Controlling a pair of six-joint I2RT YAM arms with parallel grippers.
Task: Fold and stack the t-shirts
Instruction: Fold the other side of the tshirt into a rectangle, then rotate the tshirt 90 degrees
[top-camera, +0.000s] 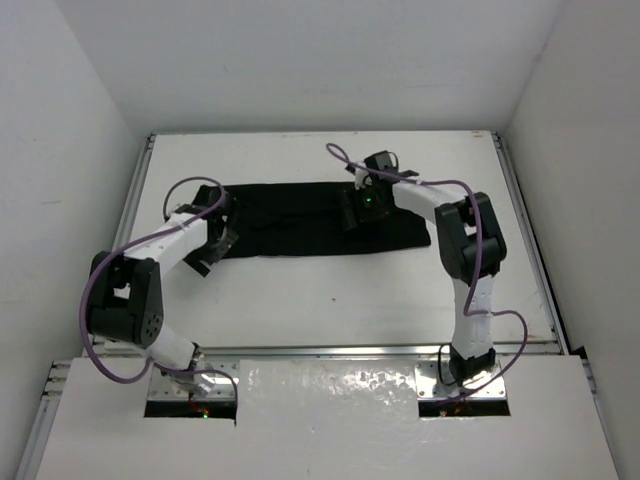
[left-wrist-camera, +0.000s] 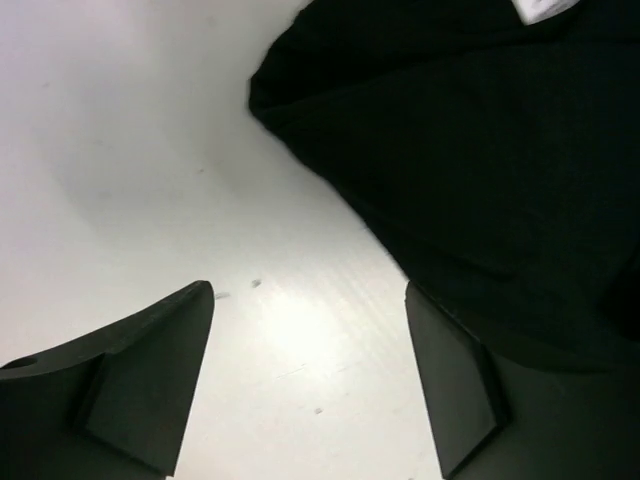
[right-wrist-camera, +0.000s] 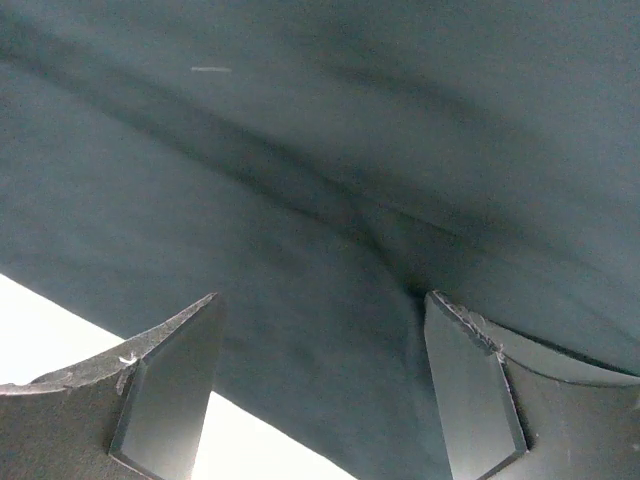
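The black t-shirt (top-camera: 300, 220) lies folded into a long flat strip across the middle of the white table. My left gripper (top-camera: 215, 245) is open at the strip's left end, over bare table, with the cloth edge (left-wrist-camera: 480, 150) beside its right finger. My right gripper (top-camera: 358, 208) is open and hovers low over the strip's right part; the cloth (right-wrist-camera: 300, 180) fills its view, with a crease running across, and its fingers straddle the fabric without closing on it.
The table (top-camera: 330, 290) has a raised rim at left (top-camera: 140, 200) and right (top-camera: 510, 200). White walls enclose it on three sides. A white panel (top-camera: 330, 400) covers the near edge between the arm bases.
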